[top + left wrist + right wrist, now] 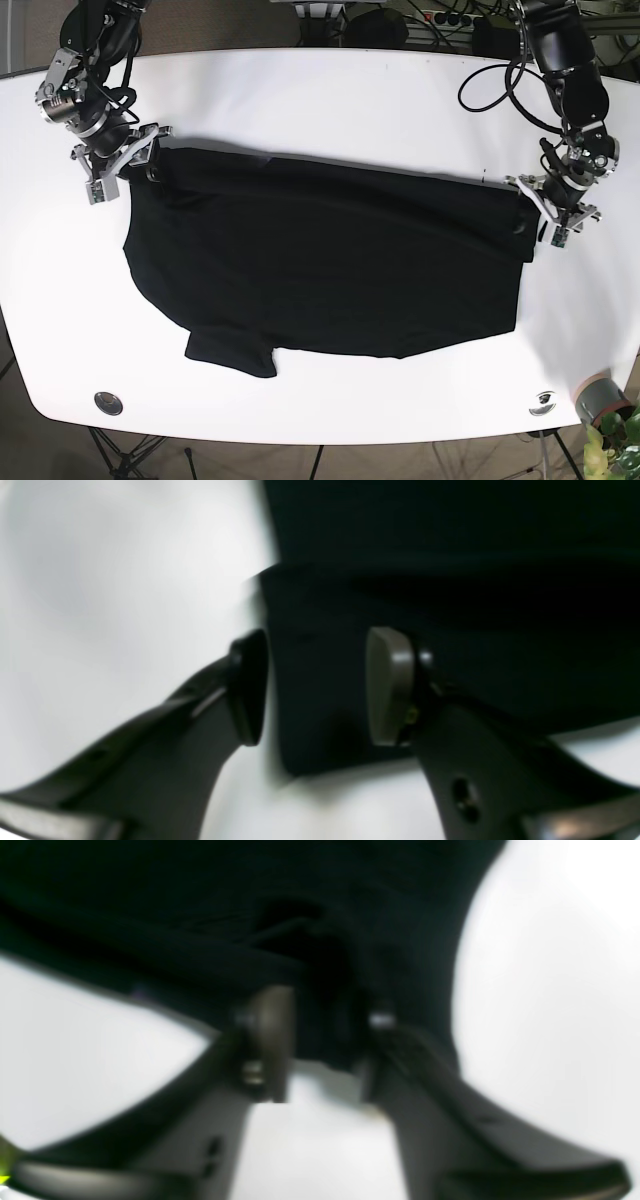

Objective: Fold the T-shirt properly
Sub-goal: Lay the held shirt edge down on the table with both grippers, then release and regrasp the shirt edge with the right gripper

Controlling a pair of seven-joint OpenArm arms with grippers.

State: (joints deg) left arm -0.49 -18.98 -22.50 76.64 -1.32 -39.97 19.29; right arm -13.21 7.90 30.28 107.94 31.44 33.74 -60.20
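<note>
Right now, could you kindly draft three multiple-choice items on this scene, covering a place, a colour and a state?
1. Where is the left end effector?
A. at the T-shirt's edge, base view's right
B. over the shirt's middle
C. off the table

2. The shirt's colour?
A. white
B. black
C. red

3. How does the shirt lie?
A. rolled up
B. hanging off the table
C. spread flat

Answers: 1 A, base view shows it at that edge; 2 B, dark on a white table; 3 C, it lies spread on the tabletop.

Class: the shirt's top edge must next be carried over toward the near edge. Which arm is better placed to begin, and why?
Neither clearly. The right gripper sits at one top corner of the T-shirt; the left gripper sits at the other, its pads straddling the cloth. They look suited to move together.
</note>
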